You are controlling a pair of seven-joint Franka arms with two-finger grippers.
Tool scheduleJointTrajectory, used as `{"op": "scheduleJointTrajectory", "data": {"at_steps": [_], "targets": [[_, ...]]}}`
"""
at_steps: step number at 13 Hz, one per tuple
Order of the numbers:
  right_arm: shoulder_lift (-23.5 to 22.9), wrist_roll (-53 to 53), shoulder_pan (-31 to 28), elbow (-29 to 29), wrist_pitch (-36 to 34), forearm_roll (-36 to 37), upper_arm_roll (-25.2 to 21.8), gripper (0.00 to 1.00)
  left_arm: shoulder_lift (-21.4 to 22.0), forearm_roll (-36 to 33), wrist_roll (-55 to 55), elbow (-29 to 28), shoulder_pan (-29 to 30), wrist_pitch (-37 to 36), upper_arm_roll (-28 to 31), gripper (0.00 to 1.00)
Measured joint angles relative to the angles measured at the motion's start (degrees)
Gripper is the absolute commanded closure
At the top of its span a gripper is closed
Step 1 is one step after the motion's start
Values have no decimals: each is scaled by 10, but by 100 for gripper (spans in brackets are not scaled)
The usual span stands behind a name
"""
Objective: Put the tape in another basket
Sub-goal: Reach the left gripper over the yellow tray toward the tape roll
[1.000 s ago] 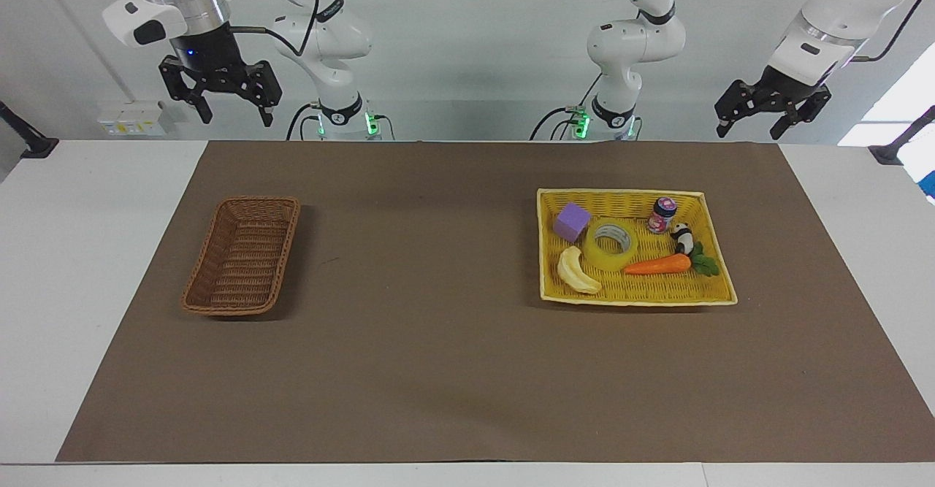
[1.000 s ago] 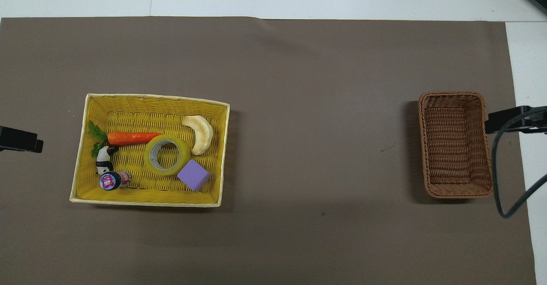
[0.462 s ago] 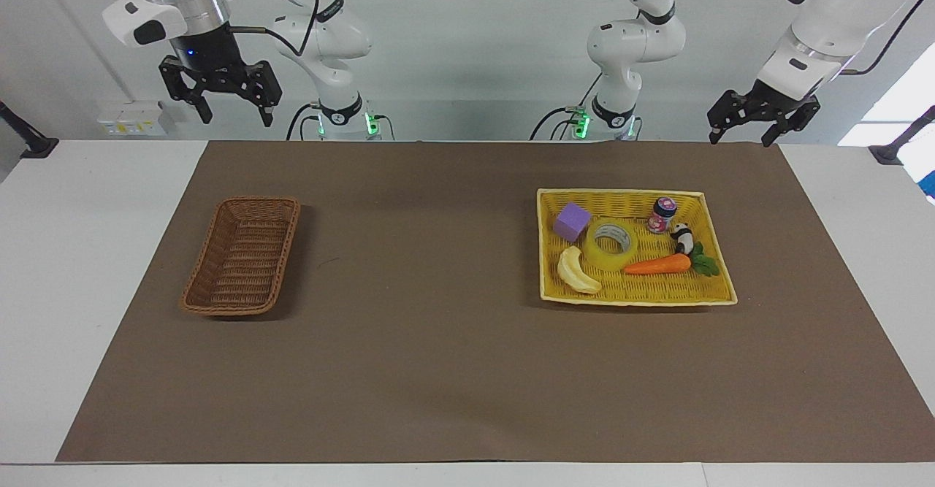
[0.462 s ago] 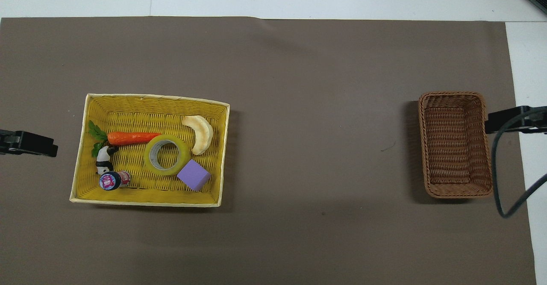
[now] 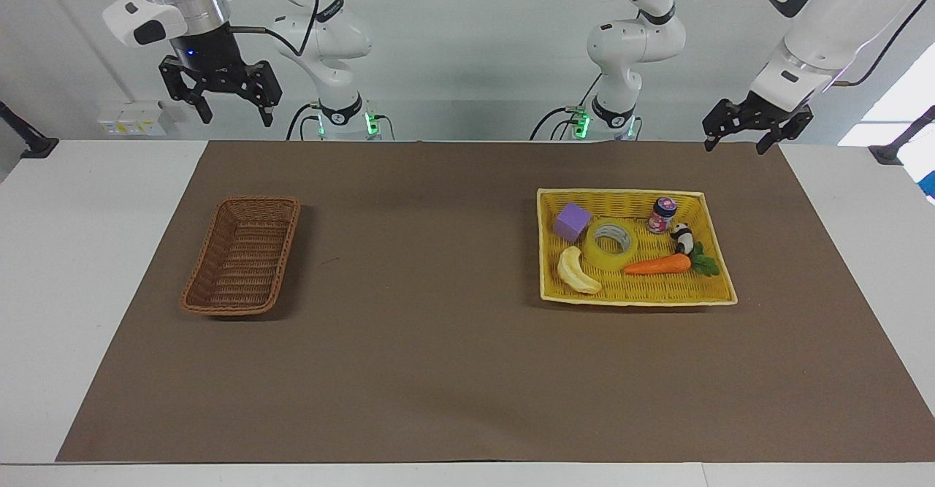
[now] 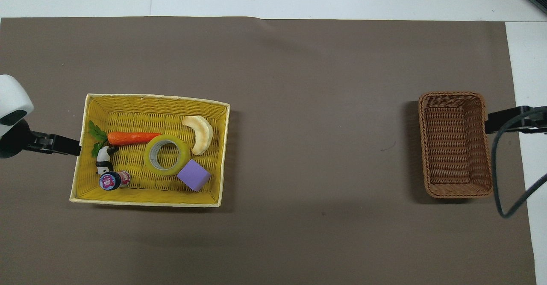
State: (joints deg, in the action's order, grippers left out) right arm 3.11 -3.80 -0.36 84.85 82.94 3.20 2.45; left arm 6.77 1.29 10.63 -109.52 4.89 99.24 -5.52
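The tape (image 5: 611, 259), a translucent yellow roll with a grey-white core, lies flat in the middle of the yellow woven tray (image 5: 635, 297). It also shows in the overhead view (image 6: 148, 156). The dark-brown wicker basket (image 5: 241, 253) stands empty toward the right arm's end of the table, also in the overhead view (image 6: 455, 144). My left gripper (image 5: 733, 145) is open and up in the air, apart from the tape. In the overhead view the left gripper (image 6: 64, 145) reaches the tray's rim at the left arm's end. My right gripper (image 5: 235, 117) is open and waits high by the basket.
In the tray (image 6: 145, 197) around the tape lie a purple block (image 5: 572, 221), a pale banana (image 5: 577, 271), a carrot (image 5: 657, 265), a panda figure (image 5: 682, 237) and a small jar (image 5: 662, 215). A brown mat (image 5: 438, 341) covers the table.
My left gripper has come down and moved toward the tray's end; in the overhead view more of it shows. The right gripper and all objects have not moved.
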Motion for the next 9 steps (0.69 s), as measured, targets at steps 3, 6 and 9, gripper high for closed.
{"op": "scheduleJointTrajectory", "data": {"at_steps": [3,6,9], "targets": [[0,0,0,0,0,0,0,0,-5,0,34,-43,0,60,-1,0],[0,0,0,0,0,0,0,0,-32,1,43,-66,-2,112,-3,0],[0,0,0,0,0,0,0,0,-68,17,31,-75,-14,145,-6,0]]}}
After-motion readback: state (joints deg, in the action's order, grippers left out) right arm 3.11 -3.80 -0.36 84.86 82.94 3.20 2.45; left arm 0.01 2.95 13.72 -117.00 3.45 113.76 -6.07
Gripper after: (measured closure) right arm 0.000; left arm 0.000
